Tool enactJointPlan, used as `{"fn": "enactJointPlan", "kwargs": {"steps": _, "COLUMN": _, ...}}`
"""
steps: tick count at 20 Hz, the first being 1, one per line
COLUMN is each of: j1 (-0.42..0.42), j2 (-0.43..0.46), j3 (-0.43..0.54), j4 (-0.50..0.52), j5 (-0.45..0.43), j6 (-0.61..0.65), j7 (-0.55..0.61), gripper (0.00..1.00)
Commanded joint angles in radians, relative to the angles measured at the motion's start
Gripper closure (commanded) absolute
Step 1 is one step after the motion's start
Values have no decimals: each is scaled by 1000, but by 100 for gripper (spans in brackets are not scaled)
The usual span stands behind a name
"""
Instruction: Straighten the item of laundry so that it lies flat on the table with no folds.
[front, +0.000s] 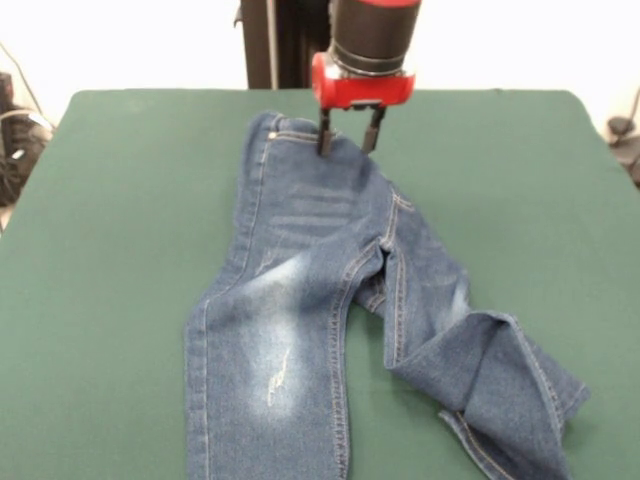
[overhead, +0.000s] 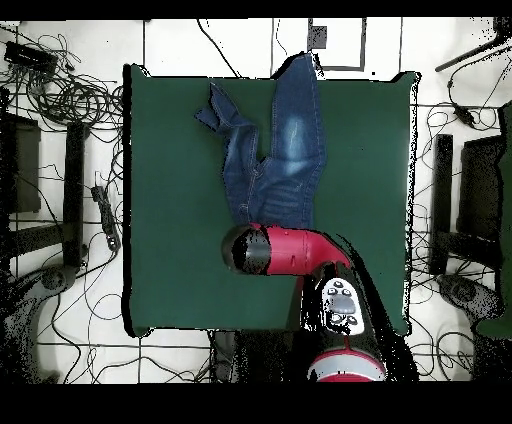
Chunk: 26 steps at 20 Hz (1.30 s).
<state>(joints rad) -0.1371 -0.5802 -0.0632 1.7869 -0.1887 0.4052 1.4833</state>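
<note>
The blue denim jeans (front: 310, 290) lie on the dark green table (front: 120, 220). The waistband is at the far side, toward the robot. The left leg lies straight and reaches the near edge, with a faded whitish thigh patch. The right leg runs to the near right and is folded over on itself at the lower part (front: 500, 385). My gripper (front: 348, 143) stands at the waistband with its two fingers apart, tips down at the cloth. In the overhead view the jeans (overhead: 275, 150) lie above the red arm (overhead: 285, 250), which hides the gripper and waistband.
The table's far edge and the black pedestal (front: 275, 40) are right behind the gripper. Green tabletop spreads to the left and right of the jeans. Cables and stands (overhead: 60, 100) lie on the floor around the table.
</note>
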Motion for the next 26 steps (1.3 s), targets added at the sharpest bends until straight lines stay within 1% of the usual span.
{"fn": "enactJointPlan", "kwargs": {"steps": 1, "j1": -13, "j2": 88, "j3": 42, "j4": 94, "j5": -48, "j6": -96, "j7": 137, "gripper": 0}}
{"fn": "enactJointPlan", "kwargs": {"steps": 5, "j1": -15, "j2": 119, "j3": 42, "j4": 84, "j5": -55, "j6": -114, "j7": 146, "gripper": 0}}
{"fn": "enactJointPlan", "kwargs": {"steps": 14, "j1": -17, "j2": 132, "j3": 39, "j4": 91, "j5": -33, "j6": -152, "j7": 177, "gripper": 0}}
{"fn": "enactJointPlan", "kwargs": {"steps": 15, "j1": -16, "j2": 133, "j3": 37, "j4": 92, "j5": -29, "j6": -156, "j7": 183, "gripper": 100}}
{"fn": "enactJointPlan", "kwargs": {"steps": 18, "j1": -17, "j2": 134, "j3": 38, "j4": 91, "j5": -22, "j6": -154, "j7": 187, "gripper": 100}}
{"fn": "enactJointPlan", "kwargs": {"steps": 20, "j1": -34, "j2": 133, "j3": 53, "j4": 97, "j5": -13, "j6": -145, "j7": 182, "gripper": 100}}
{"fn": "enactJointPlan", "kwargs": {"steps": 26, "j1": -34, "j2": 130, "j3": 49, "j4": 103, "j5": -36, "j6": -131, "j7": 154, "gripper": 100}}
